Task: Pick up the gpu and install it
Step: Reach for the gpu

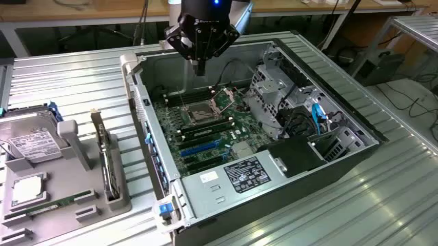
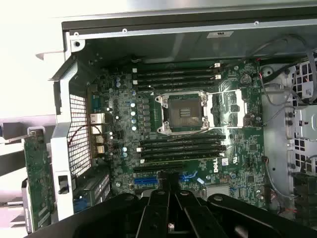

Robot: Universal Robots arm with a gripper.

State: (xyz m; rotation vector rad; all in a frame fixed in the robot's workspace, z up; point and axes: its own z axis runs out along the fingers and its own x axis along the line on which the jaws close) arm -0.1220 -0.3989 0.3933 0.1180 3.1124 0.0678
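The gpu [image 1: 104, 159] is a thin dark card with a silver end bracket. It stands on edge in a slot of the grey holder [image 1: 82, 205] at the exterior view's left, and its board edge [image 2: 37, 171] shows beside the case. My gripper [image 1: 200, 69] hangs over the far end of the open computer case [image 1: 274, 205], well away from the card. Its fingers are shut with nothing between them. In the wrist view the gripper [image 2: 168, 186] hovers above the motherboard [image 2: 233, 148], near the blue expansion slots [image 2: 146, 181].
The holder also carries a silver hard drive [image 1: 31, 143], a square processor chip [image 1: 27, 187] and a green memory stick [image 1: 51, 206]. Inside the case are the open processor socket [image 1: 204, 111], drive cages [image 1: 274, 87] and cables [image 1: 316, 115]. Everything rests on a ribbed metal table [image 1: 383, 195].
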